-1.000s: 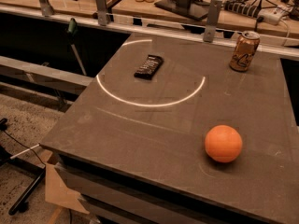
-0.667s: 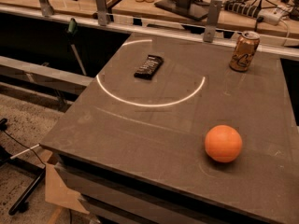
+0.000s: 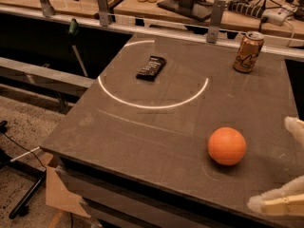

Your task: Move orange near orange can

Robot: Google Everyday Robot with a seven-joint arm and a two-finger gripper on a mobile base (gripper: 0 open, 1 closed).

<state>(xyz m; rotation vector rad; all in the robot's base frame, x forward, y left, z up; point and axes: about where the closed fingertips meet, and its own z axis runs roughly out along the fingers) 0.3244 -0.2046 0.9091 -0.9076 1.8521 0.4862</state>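
Orange (image 3: pixel 227 146) is noted resting on the dark table (image 3: pixel 118 137), in the near right part of the top, close to the front edge and untouched. Can (image 3: pixel 248 52) is recorded standing upright at the far right corner, well apart from the orange and almost straight behind it. A black bar (image 3: pixel 151 68) is seen lying flat on the far left part of the top, inside a thin white arc (image 3: pixel 152 106) marked on the surface. Gripper (image 3: pixel 271 165) is observed at the right edge of the view, just beside the orange on its right and not in contact with it. Its two pale fingers (image 3: pixel 295 127) are held wide apart, one above and one below, with nothing gripped between them; the orange lies to their left, outside the gap. A metal rail (image 3: pixel 156 30) is seen running behind the table, and cables (image 3: pixel 251 4) are noted on the bench beyond it.
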